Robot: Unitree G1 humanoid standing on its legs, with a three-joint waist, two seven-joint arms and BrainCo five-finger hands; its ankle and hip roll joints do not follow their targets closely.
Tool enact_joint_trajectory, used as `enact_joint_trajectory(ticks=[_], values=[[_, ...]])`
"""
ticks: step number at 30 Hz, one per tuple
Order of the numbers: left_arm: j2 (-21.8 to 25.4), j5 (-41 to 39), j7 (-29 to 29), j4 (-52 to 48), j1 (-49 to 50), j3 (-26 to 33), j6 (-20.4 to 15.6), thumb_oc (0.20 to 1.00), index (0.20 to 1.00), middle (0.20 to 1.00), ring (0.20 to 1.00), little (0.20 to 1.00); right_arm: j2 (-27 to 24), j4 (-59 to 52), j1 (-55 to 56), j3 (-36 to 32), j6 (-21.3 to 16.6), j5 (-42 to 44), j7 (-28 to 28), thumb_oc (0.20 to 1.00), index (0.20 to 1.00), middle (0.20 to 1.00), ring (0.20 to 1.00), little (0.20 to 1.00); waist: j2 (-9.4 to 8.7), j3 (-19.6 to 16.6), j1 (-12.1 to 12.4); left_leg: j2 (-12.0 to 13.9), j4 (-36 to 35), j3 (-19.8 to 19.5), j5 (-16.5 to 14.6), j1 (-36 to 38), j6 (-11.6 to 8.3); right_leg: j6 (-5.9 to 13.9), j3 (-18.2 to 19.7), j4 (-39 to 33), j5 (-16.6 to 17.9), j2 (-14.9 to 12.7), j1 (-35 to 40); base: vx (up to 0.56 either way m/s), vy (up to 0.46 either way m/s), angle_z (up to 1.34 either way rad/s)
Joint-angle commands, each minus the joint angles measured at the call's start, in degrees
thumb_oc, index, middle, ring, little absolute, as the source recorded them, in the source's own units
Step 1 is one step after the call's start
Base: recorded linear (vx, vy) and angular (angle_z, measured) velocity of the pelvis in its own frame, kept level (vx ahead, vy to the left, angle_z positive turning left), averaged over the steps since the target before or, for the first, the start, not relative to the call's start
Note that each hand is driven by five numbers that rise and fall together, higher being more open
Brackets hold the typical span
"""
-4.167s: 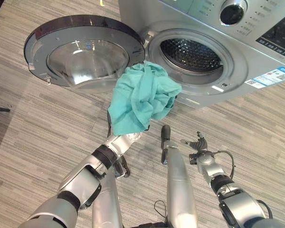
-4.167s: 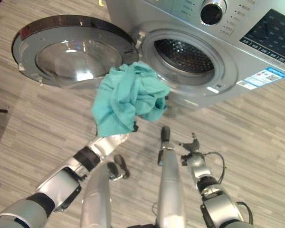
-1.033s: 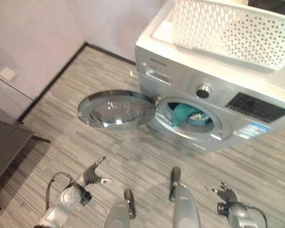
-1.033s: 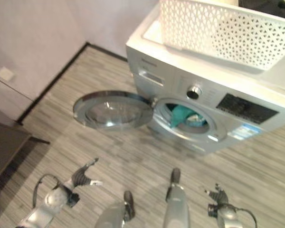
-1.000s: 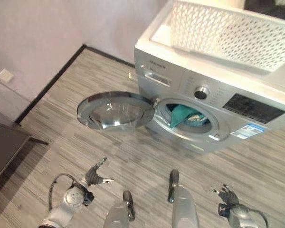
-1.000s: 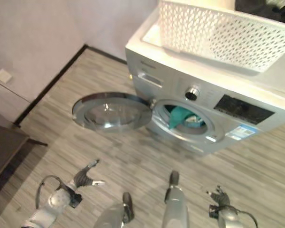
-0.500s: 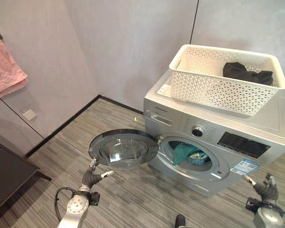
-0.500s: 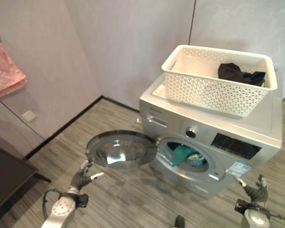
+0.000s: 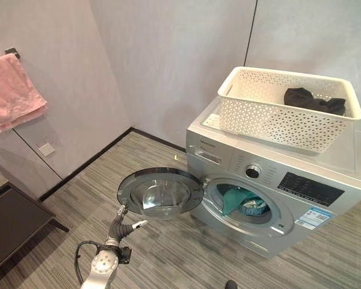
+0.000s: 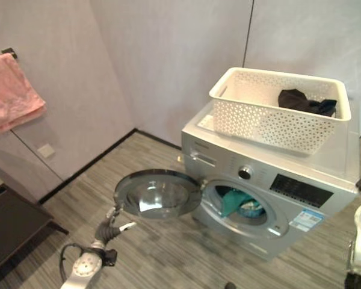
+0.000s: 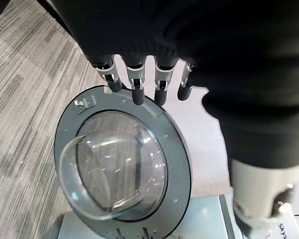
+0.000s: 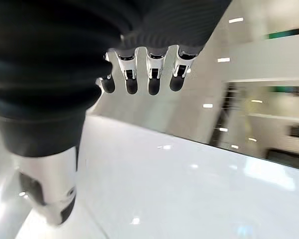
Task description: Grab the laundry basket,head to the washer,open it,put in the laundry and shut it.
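**Left hand hangs open below the washer's swung-out door**

Left hand sits low over the grey plank floor, its fingers loosely spread and holding nothing, a little below and in front of the round door without touching it. In the left wrist view the fingers point straight toward the door's glass bowl and dark rim, apart from each other.

Right hand shows in its own wrist view with fingers straight and slightly apart, empty, in front of a pale glossy surface; what that surface is cannot be told.

The silver washer stands against the grey wall with its door hanging fully open to the robot's left. Inside the drum opening lies teal laundry, bunched at the left of the opening, with a paler piece just beside it.

On top of the washer rests the white perforated laundry basket, upright. A dark garment lies in the basket's far right corner.

On the left wall a pink towel hangs from a dark hook, with a small white wall plate lower down. A dark low bench stands at the left edge.
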Motion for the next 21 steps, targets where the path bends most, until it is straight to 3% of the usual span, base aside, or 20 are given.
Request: enact_joint_trajectory(ticks=[1, 2, 3, 4, 6, 7, 8, 13, 16, 21], values=[[3.96, 1.97, -2.98, -1.22, -2.42, -2.57, -3.41, 1.000, 1.000, 1.000, 1.000, 1.000, -12.33, 5.64, -6.24, 4.54, 2.99, -5.10, 7.58, 1.000, 1.000, 1.000, 1.000, 1.000, -3.32, 0.43, 2.04, -0.01, 0.26, -1.49, -2.97, -2.18, 0.91, 3.64, 1.43, 1.59, -6.17, -1.68, 1.42, 0.00, 0.000, 0.00], [3.77, 1.95, -3.00, -1.23, -2.43, -2.44, -3.41, 1.000, 1.000, 1.000, 1.000, 1.000, -12.73, 6.15, -6.85, 5.03, 2.87, -5.00, 7.54, 1.000, 1.000, 1.000, 1.000, 1.000, -3.23, 0.48, 1.92, -0.13, 0.26, -1.44, -2.72, -2.32, 0.96, 3.57, 1.47, 1.53, -5.94, -1.78, 1.29, 0.00, 0.000, 0.00], [4.00, 1.67, -3.89, -1.48, -2.03, -3.22, -3.45, 1.000, 1.000, 1.000, 1.000, 1.000, -17.98, 10.09, -9.89, 8.63, 4.18, -6.14, 9.61, 1.000, 1.000, 1.000, 1.000, 1.000, -3.71, 0.56, 2.51, -0.05, 0.26, -1.37, -2.61, -2.30, 0.85, 3.54, 1.34, 1.51, -5.98, -1.73, 1.40, -0.01, -0.034, -0.04], [4.98, 1.14, -5.14, -1.67, -1.59, -4.66, -3.34, 1.000, 1.000, 1.000, 1.000, 1.000, -26.36, 18.18, -16.64, 16.09, 6.10, -5.76, 14.82, 1.000, 1.000, 1.000, 1.000, 1.000, -4.75, 0.70, 3.64, 0.31, 0.26, -1.39, -2.61, -2.16, 0.52, 3.39, 1.23, 1.52, -6.25, -1.47, 1.76, 0.00, -0.043, -0.06], [5.09, 0.38, -5.74, -1.74, -1.50, -4.86, -3.14, 1.000, 1.000, 1.000, 1.000, 1.000, -29.64, 22.97, -23.35, 23.09, 6.58, -4.94, 17.78, 1.000, 1.000, 1.000, 1.000, 1.000, -5.04, 0.90, 3.67, 0.30, 0.26, -1.26, -2.23, -2.34, 0.45, 3.26, 1.24, 1.44, -6.03, -1.47, 1.64, 0.00, -0.015, -0.03], [5.45, -0.27, -6.21, -1.68, -1.31, -5.28, -3.02, 1.000, 1.000, 1.000, 1.000, 1.000, -32.28, 27.27, -29.49, 29.62, 7.17, -4.90, 19.95, 1.000, 1.000, 1.000, 1.000, 1.000, -5.48, 1.03, 4.05, 0.43, 0.26, -1.24, -2.08, -2.39, 0.30, 3.17, 1.08, 1.36, -6.09, -1.35, 1.74, -0.01, -0.015, 0.05], [6.78, -1.38, -6.94, -1.49, -1.26, -6.04, -2.64, 1.000, 1.000, 1.000, 1.000, 1.000, -34.19, 35.09, -41.81, 42.62, 8.36, -5.91, 23.78, 1.000, 1.000, 1.000, 1.000, 1.000, -6.44, 1.37, 5.06, 0.90, 0.26, -1.38, -1.93, -2.35, 0.07, 2.99, 1.00, 1.36, -6.36, -0.99, 1.95, 0.00, 0.000, 0.00], [6.54, -3.91, -8.13, -0.25, -0.96, -5.93, -2.08, 1.000, 1.000, 1.000, 1.000, 1.000, -28.77, 52.66, -68.62, 70.83, 8.12, -5.11, 29.37, 1.000, 1.000, 1.000, 1.000, 1.000, -6.30, 1.86, 5.11, 1.35, 0.26, -1.94, -0.78, -3.40, -0.46, 2.51, 0.38, 1.20, -6.72, -0.52, 1.70, 0.00, -0.013, 0.04], [6.80, -5.29, -8.79, 0.94, -1.10, -6.69, -1.62, 1.000, 1.000, 1.000, 1.000, 1.000, -24.25, 65.93, -74.58, 79.54, 8.15, -6.61, 33.79, 1.000, 1.000, 1.000, 1.000, 1.000, -6.26, 2.96, 6.66, 2.23, 0.26, -4.03, 0.50, -5.11, -1.36, 2.00, -1.68, 1.10, -7.84, 0.12, 2.04, 0.01, -0.071, 0.19], [7.99, -5.95, -9.79, 1.06, -1.03, -6.98, -1.05, 1.000, 1.000, 1.000, 1.000, 1.000, -21.96, 71.92, -74.85, 80.57, 8.30, -6.24, 35.65, 1.000, 1.000, 1.000, 1.000, 1.000, -5.59, 4.08, 8.04, 2.77, 0.26, -6.51, 2.11, -7.48, -2.19, 1.25, -5.09, 2.51, -9.28, 0.19, 1.74, 0.01, -0.075, 0.47]])
